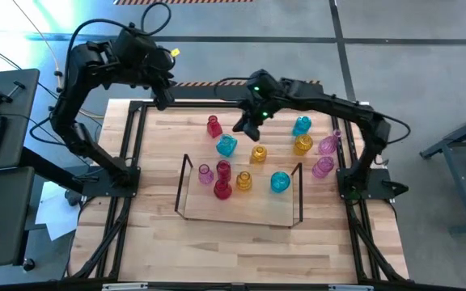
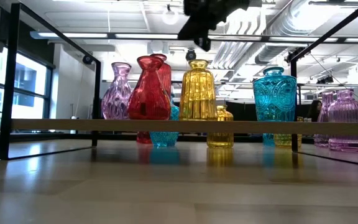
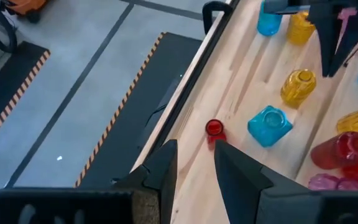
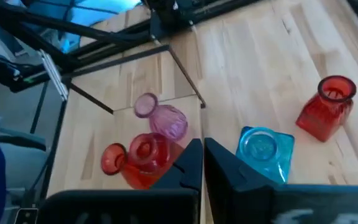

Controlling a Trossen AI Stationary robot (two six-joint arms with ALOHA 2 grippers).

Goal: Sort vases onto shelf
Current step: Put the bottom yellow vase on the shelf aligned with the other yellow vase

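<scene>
The shelf [image 1: 241, 217] sits mid-table holding five vases, with pink [image 1: 205, 174], two red [image 1: 222, 191] and amber [image 1: 243, 182] packed close toward its back and cyan [image 1: 280, 183] apart on the right, while seven more stand loose behind it, among them a red one [image 1: 213, 125] and a cyan one [image 1: 226, 145]. The right gripper [image 1: 244, 123], pressed together and empty, hovers above those two loose vases; it must spread before dropping, or the fingers will knock the cyan one over, and setting another into the crowded row risks toppling neighbours. The left gripper [image 1: 162, 99] waits part-spread and empty over the table's far left edge.
</scene>
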